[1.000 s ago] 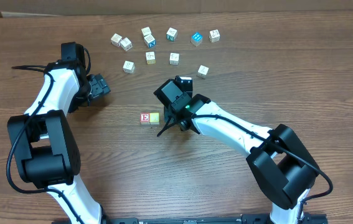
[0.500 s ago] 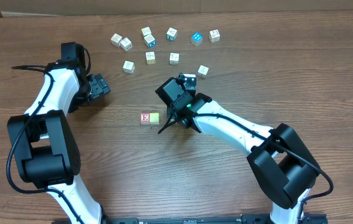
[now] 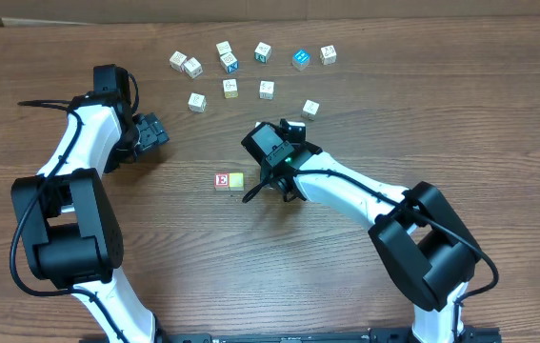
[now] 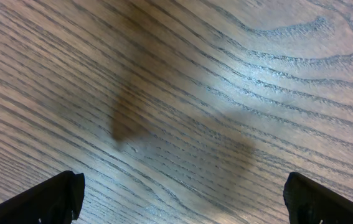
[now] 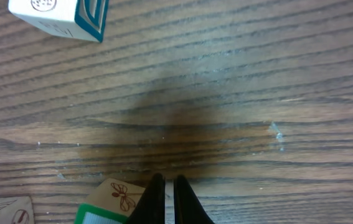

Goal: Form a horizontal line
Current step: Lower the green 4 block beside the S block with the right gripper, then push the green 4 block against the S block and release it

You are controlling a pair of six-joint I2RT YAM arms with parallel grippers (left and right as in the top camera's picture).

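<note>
While the right gripper is hanging low near the middle of the overhead frame, its two fingers are pressing together with nothing between them. The horizontal line is lying just left of those tips, a little left of centre on the wooden table. It is showing only two pieces: a red cube with a white "E" facing up and a pale yellow cube touching its right side. Both are sitting level with each other.

In the right wrist view the closed fingers are rising from the bottom edge. At the lower left, close beside them, a separate green cube is showing a dragonfly drawing and a green side. Whether the fingers are touching it I cannot tell. A white cube with a teal side is sitting at the upper left of that frame, well apart from the fingers.

Across the upper part of the overhead frame, loose cubes are lying scattered, among them a blue cube at the upper right.

At the left of the overhead frame the left gripper is hanging with its fingers spread wide. Its wrist view is showing only bare wood grain between two dark fingertips in the bottom corners.
</note>
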